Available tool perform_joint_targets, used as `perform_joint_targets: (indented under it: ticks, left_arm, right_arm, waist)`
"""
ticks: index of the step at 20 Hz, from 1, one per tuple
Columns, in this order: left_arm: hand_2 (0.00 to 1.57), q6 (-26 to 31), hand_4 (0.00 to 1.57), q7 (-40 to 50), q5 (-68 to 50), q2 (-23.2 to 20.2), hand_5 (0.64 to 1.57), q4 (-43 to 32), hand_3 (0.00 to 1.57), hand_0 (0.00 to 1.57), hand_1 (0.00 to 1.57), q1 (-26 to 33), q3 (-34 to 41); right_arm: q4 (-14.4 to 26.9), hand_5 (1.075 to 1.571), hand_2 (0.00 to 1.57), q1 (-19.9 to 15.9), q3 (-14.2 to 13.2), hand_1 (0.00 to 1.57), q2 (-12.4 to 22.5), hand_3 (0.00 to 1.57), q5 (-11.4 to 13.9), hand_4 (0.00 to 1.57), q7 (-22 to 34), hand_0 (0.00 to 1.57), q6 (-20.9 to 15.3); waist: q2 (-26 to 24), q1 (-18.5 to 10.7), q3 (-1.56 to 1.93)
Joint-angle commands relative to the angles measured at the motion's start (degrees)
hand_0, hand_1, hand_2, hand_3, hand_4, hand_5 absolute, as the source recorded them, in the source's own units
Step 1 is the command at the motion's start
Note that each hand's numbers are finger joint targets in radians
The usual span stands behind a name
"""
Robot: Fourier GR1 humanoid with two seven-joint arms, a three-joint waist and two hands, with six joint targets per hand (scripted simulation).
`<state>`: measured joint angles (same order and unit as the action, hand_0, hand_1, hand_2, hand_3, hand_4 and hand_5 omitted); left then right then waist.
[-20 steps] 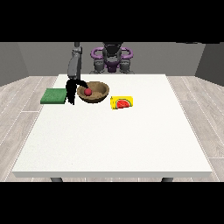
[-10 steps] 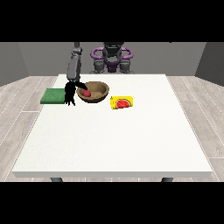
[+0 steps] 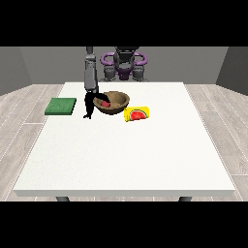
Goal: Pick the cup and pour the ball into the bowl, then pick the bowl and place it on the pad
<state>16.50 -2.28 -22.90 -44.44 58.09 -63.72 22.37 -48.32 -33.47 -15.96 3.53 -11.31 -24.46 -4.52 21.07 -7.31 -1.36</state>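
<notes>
Ball (image 3: 104, 103) already in the bowl (image 3: 116, 98), yellow cup (image 3: 137, 114) tipped over just beside it. Hand at the view's left (image 3: 90, 105) clamped on the bowl's rim — best kept level going over to the green pad (image 3: 61, 106), well past the hand.

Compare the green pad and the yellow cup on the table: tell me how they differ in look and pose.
The pad is plain green, flat and square-cornered, lying at the view's left of the bowl; the cup is yellow with a red mark and lies tipped on its side at the view's right of the bowl. The pad lies apart from the bowl, while the cup lies right next to it. Both rest on the white table, and no hand holds either.
</notes>
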Motion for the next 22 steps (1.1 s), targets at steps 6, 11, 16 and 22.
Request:
perform_joint_targets:
  ticks: [6, 11, 16, 22]
  left_arm:
    - [0.0, 1.38, 0.0, 0.53, -1.26, -2.04, 1.544, -2.31, 0.0, 0.0, 0.0, -0.05, 1.54]
    - [0.0, 2.91, 0.0, -2.11, -1.12, -2.55, 1.548, -7.03, 0.0, 0.0, 0.0, 2.02, 2.79]
    - [0.0, 4.35, 0.0, -5.1, 0.35, -4.54, 1.545, -14.5, 0.0, 0.0, 0.0, 6.68, 4.33]
    - [0.0, 7.83, 0.0, -12.63, 0.76, -10.1, 1.541, -18.89, 0.0, 0.0, 0.0, 11.38, 7.79]
  right_arm:
    - [3.62, 1.405, 1.57, 2.54, 2.16, 1.57, 2.21, 1.57, 4.92, 1.17, 9.77, 1.57, -6.7]
    - [-0.46, 1.463, 1.57, 2.6, 7.97, 1.57, 3.62, 1.57, 13.08, 1.17, 17.04, 1.57, -13.98]
    - [-6.88, 1.456, 1.57, -2.81, 13.3, 1.57, 7.93, 1.57, 16.78, 1.26, 35.61, 1.57, -11.53]
    - [-10.96, 1.486, 1.57, -5.77, 11.37, 1.57, 11.15, 1.57, 13.96, 1.26, 39.76, 1.57, -6.36]
  waist:
    - [1.21, -0.59, 1.25]
    - [-1.61, 1.22, 1.17]
    - [-8.98, 6.47, 1.16]
    - [-5.12, 10.25, 1.3]
